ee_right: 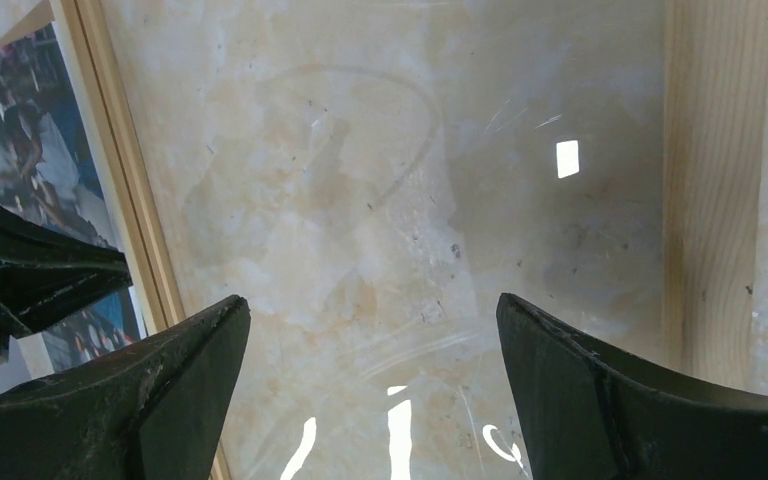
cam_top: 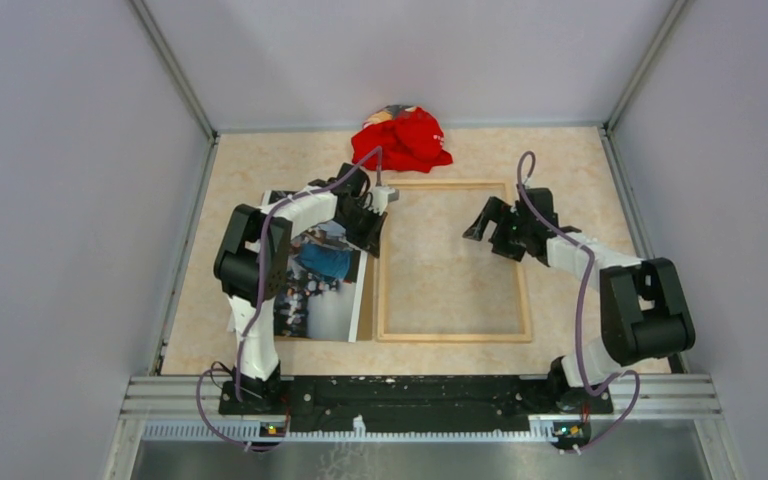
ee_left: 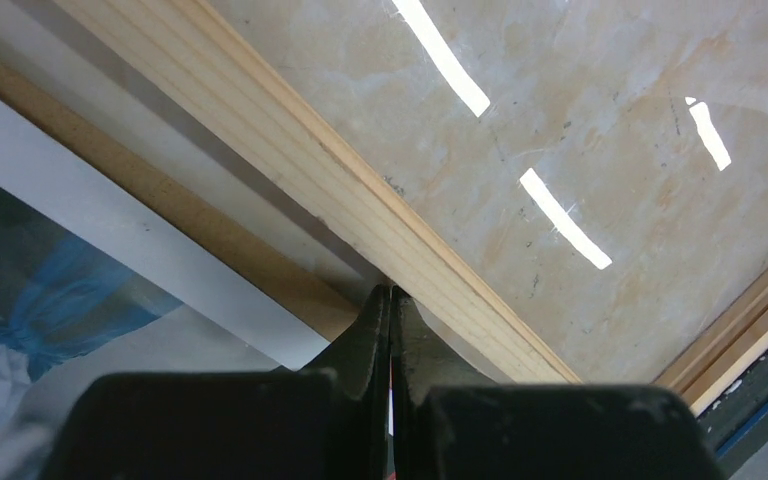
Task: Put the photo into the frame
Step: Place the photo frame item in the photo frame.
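Item one, your left gripper (cam_top: 377, 203) (ee_left: 391, 300): jaws pressed together with nothing seen between them, tips down at the gap between the backing board (ee_left: 190, 225) and the frame (cam_top: 455, 335) (ee_left: 310, 160) (ee_right: 715, 150); whether they touch either cannot be told. Item two, your right gripper (cam_top: 480, 226) (ee_right: 370, 310): jaws spread wide and empty, hanging above the table (cam_top: 560, 170) inside the frame. Item three, the frame: light wood, flat on the table, one rail running just ahead of the closed jaws and a rail on either side of the open jaws. Item four, the photo (cam_top: 320, 290) (ee_left: 60, 300) (ee_right: 30, 130): flat on the brown board, just left of the closed jaws and outside the frame, partly hidden under your left arm. Item five, a red cloth (cam_top: 405, 138): bunched up well beyond both pairs of jaws.
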